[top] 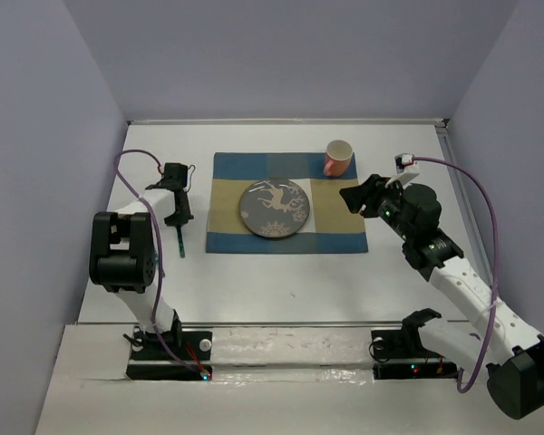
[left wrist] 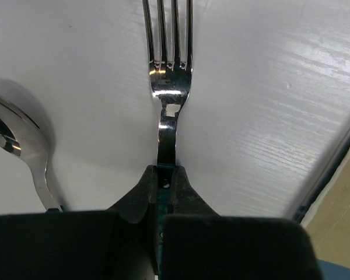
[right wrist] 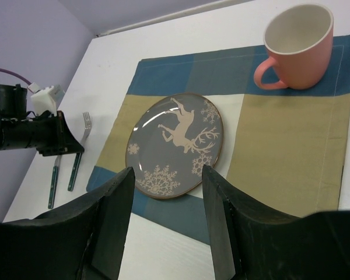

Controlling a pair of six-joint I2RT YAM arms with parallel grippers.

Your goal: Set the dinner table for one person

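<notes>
Left of the placemat, on the bare dinner table: pinching fork by handle w/ left gripper, tines to the back beside spoon, prob. squaring cutlery to plate. Keeping right gripper half open, empty, nr mug.

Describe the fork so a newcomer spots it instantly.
Find the checked placemat on the white table; two utensils lie just off its left edge. The fork is the one nearer the placemat, gripped by the left hand, with four tines where the spoon beside it has a rounded bowl.
</notes>
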